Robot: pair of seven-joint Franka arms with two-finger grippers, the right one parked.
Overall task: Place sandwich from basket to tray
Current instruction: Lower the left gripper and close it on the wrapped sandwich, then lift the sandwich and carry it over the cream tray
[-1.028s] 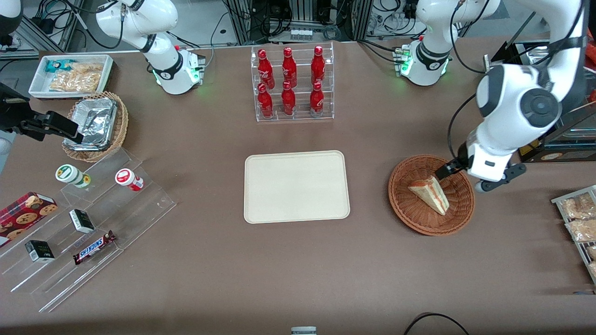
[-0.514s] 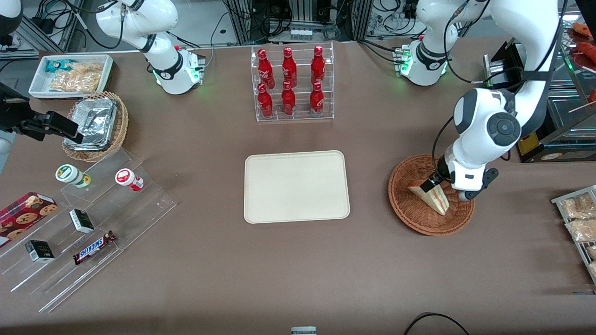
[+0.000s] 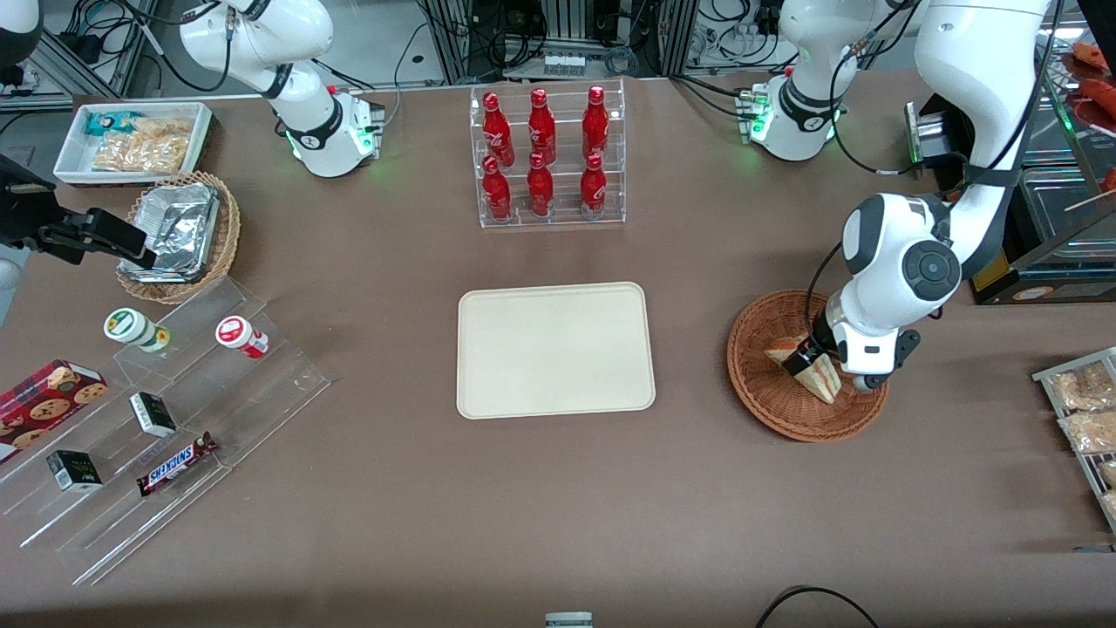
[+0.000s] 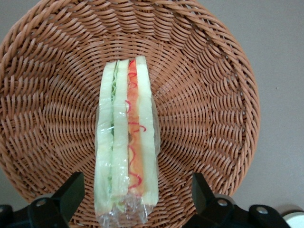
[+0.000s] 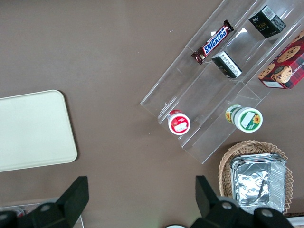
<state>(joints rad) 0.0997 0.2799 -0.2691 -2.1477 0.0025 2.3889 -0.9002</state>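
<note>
Above the round reddish-brown woven wicker basket hangs the left arm's black two-finger claw, spread wide, with one dark finger on each flank of the plastic-wrapped triangular white-bread sandwich and a gap visible between each finger and the bread. Not yet pinched: sandwich lying on the basket floor on its side, cut edge up toward the wrist camera, showing green lettuce along one bread slice and red-pink filling along the next, clear wrap bunched at the wide end nearest the claw. In the front view, pale wedge partly covered by the claw and the white wrist above it. Basket resting on the brown desk toward the working arm's end. Well apart from it, toward the desk's middle, flat cream rectangular plastic tray with rounded corners, bare. Farther from the front camera than the tray, clear acrylic rack of red bottles. Toward the parked arm's end, stepped clear acrylic display carrying a Snickers bar, small dark cartons and two round-lidded cups; near it, a smaller lighter wicker basket holding a crumpled foil container. Bagged beige snacks at the desk's edge at the working arm's end.
</note>
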